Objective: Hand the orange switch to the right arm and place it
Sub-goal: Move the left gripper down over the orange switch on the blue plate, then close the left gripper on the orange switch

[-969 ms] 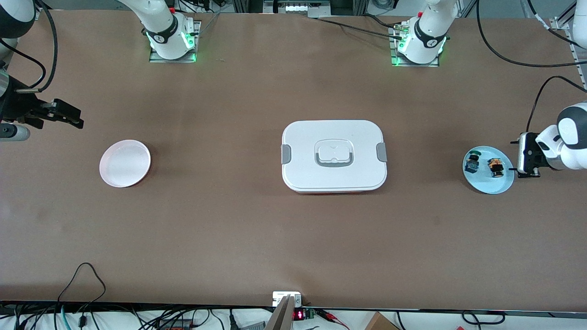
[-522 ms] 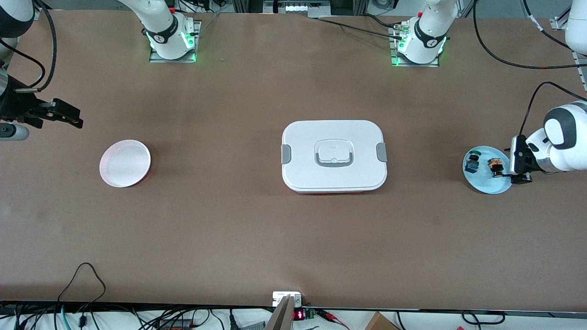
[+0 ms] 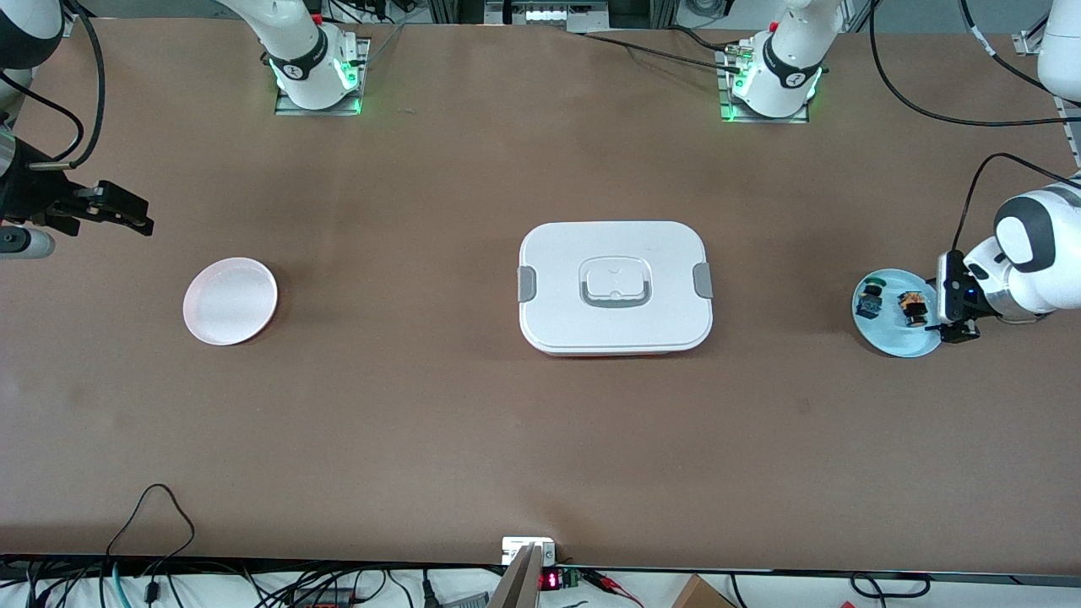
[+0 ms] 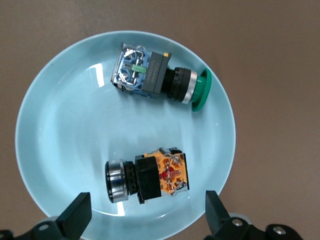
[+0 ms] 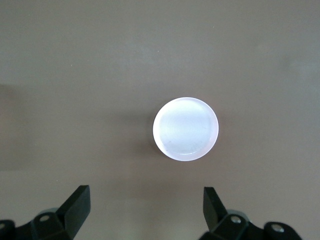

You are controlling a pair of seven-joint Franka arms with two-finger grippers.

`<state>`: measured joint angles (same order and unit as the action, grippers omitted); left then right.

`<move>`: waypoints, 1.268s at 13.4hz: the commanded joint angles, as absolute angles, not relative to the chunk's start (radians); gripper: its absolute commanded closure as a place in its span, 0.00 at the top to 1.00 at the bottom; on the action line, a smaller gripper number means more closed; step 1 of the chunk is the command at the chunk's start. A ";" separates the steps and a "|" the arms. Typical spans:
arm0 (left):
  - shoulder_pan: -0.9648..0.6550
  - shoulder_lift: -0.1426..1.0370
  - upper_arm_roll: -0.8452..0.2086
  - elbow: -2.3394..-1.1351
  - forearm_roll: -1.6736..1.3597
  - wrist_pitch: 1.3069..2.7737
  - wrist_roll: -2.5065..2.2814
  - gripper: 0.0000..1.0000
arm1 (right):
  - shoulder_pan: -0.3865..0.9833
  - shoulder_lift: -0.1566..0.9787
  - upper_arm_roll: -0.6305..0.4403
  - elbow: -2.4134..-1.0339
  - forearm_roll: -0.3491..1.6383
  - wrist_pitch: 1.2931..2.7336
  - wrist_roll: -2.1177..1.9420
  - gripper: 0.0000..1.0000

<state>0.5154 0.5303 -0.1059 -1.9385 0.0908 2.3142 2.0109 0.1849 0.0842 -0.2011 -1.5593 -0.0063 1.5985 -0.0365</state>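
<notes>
The orange switch [image 3: 910,308] lies on its side on a light blue plate [image 3: 899,342] at the left arm's end of the table. In the left wrist view it shows a black body, an orange block and a silver ring [image 4: 150,175]. My left gripper [image 3: 950,311] hangs open just above the plate's edge, beside the switch, its fingers spread along the switch's length but still short of it. My right gripper [image 3: 127,215] waits open and empty, in the air at the right arm's end; it looks down on a pink plate [image 5: 185,128].
A second switch with blue and green parts [image 3: 868,298] lies on the same blue plate [image 4: 60,130], also in the left wrist view [image 4: 155,77]. A white lidded box [image 3: 615,287] stands mid-table. The pink plate [image 3: 230,301] is bare.
My left gripper has moved in over the blue plate's edge, closer to the orange switch. The right arm has not moved.
</notes>
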 commanded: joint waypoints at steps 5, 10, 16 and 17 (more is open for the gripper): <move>0.529 0.495 -0.115 -1.990 0.066 2.347 1.959 1.00 | 0.181 0.081 -0.198 -1.543 -0.006 1.580 -0.025 1.00; 0.529 0.497 -0.126 -1.996 0.066 2.350 1.931 1.00 | 0.178 0.084 -0.199 -1.545 -0.003 1.580 -0.023 1.00; 0.531 0.515 -0.126 -2.002 0.066 2.388 1.931 1.00 | 0.175 0.087 -0.199 -1.545 0.005 1.583 -0.023 1.00; 0.531 0.517 -0.126 -2.002 0.066 2.394 1.931 1.00 | 0.175 0.089 -0.199 -1.545 0.005 1.588 -0.023 1.00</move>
